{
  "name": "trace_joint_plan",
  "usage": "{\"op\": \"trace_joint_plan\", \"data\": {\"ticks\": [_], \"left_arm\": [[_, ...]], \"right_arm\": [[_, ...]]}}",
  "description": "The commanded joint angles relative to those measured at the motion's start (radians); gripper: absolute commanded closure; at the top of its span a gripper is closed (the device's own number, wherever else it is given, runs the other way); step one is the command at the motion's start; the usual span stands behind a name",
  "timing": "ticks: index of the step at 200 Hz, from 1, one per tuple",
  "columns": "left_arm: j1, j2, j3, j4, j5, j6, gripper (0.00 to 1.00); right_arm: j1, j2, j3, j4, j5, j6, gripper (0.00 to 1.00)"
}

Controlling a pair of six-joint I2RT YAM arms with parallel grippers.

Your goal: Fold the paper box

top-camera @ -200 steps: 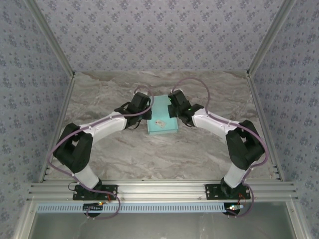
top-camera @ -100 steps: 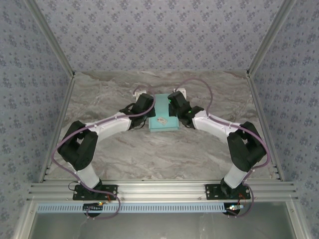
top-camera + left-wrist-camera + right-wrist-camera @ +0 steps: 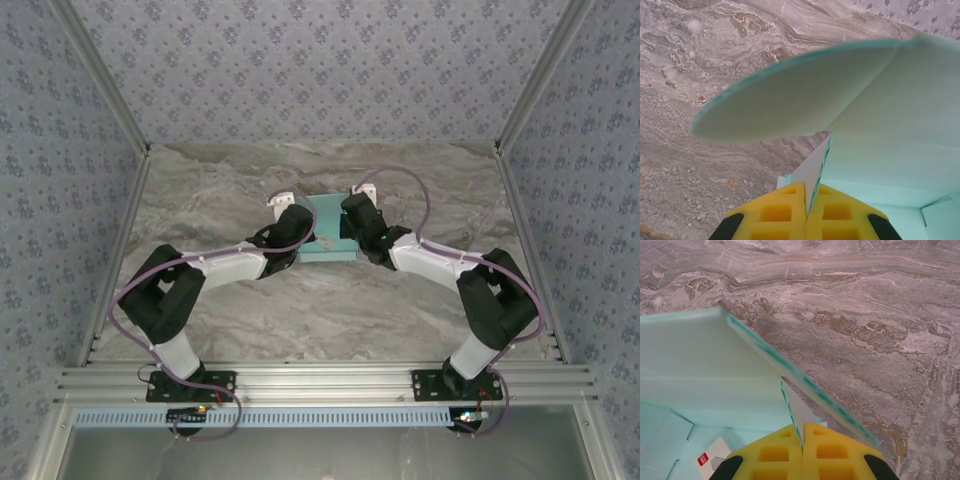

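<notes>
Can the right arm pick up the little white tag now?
Probably not yet: the right gripper is shut on a wall of the paper box and must let go first. The white tag lies close by.

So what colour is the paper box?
The paper box is pale turquoise-blue, clearest in the left wrist view.

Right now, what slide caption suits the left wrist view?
The left tool pinches a wall of the turquoise paper box, its rounded flap above the marble table.
</notes>
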Motion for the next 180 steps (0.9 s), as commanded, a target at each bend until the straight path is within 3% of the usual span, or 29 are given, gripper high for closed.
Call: {"op": "trace_joint_plan", "data": {"ticks": [1, 180], "left_arm": [[-0.007, -0.025, -0.035, 0.058, -0.034, -0.007, 1.0], [-0.09, -0.076, -0.18, 0.21, -0.142, 0.189, 1.0]], "right_arm": [[0.002, -0.031, -0.032, 0.033, 0.028, 0.02, 0.94], [0.011, -0.099, -0.225, 0.13, 0.03, 0.111, 0.92]]}}
